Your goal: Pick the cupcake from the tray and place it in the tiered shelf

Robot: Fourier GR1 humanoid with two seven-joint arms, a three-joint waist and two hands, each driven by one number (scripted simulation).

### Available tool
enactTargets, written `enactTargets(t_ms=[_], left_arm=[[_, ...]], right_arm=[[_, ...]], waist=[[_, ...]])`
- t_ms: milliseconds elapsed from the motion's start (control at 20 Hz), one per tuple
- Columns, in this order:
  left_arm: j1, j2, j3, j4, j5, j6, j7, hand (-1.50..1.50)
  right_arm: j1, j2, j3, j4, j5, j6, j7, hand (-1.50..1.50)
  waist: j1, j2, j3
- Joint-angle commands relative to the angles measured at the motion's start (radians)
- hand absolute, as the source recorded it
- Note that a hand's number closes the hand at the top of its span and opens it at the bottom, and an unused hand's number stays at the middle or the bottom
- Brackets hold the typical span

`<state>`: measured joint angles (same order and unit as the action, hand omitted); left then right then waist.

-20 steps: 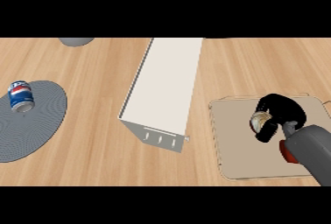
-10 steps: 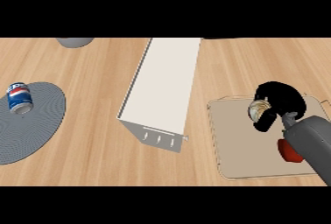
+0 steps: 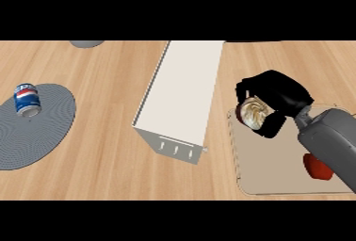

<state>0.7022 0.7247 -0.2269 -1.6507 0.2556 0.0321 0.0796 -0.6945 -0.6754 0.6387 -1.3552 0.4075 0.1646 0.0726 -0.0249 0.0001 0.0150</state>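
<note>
One cupcake (image 3: 253, 112), right hand (image 3: 277, 96) fingers grasping it; one tray (image 3: 278, 181), one shelf (image 3: 182, 96).

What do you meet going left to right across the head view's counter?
Soda can on a grey plate → white tiered shelf → cupcake held in the right hand → red object on the tray.
</note>
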Motion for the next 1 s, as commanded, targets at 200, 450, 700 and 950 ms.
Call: enactTargets(t_ms=[200,450,700,950], left_arm=[[-0.220,-0.121,0.014,-0.116,0.018,0.035,-0.092,0.00],[-0.228,-0.136,0.009,-0.122,0.004,0.040,-0.089,0.00],[-0.242,-0.124,0.019,-0.132,-0.002,0.034,-0.090,0.00],[-0.263,-0.140,-0.010,-0.149,-0.010,0.044,-0.064,0.00]], right_arm=[[-0.086,-0.027,-0.186,-0.019,-0.211,0.019,-0.322,1.50],[-0.137,-0.048,-0.290,0.045,-0.328,0.088,-0.396,1.50],[-0.219,-0.058,-0.337,0.114,-0.360,0.134,-0.400,1.50],[-0.298,-0.008,-0.335,0.166,-0.349,0.122,-0.343,1.50]], waist=[[-0.042,0.007,-0.014],[-0.036,0.010,-0.018],[-0.012,0.012,-0.020],[0.001,0.015,-0.023]])
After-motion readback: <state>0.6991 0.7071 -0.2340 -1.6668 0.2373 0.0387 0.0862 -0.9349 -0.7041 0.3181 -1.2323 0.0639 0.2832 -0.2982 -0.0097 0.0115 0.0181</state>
